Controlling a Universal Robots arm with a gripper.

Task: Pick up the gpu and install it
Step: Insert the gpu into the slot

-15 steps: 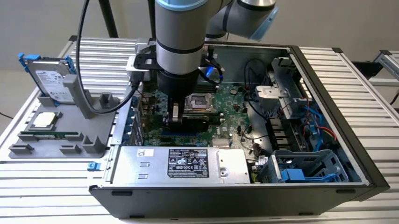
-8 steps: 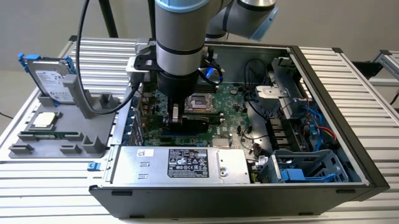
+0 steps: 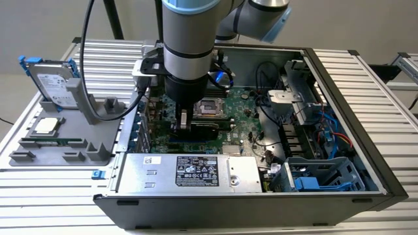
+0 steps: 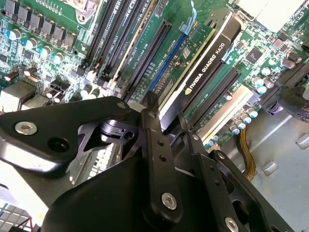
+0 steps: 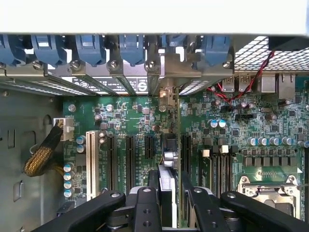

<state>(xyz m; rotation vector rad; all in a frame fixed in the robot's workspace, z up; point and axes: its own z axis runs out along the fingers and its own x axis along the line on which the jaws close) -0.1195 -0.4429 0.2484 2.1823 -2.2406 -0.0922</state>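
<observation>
A: Where does the arm sit?
B: Inside the open computer case (image 3: pixel 365 147), above the motherboard (image 3: pixel 245 129).
A: And the claw?
B: The gripper (image 3: pixel 185 128) clamps the gpu (image 4: pixel 205 60), which stands edge-on in a slot at the gripper's 12 o'clock in the second wrist view.

Matt black metal claw (image 4: pixel 166 125), glossy black plastic gpu (image 4: pixel 212 53), ribbed aluminium table (image 3: pixel 365 88).

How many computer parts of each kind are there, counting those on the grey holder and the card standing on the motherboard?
hard drive: 1
silver processor chip: 1
memory stick: 1
gpu: 1
Total: 4
</observation>
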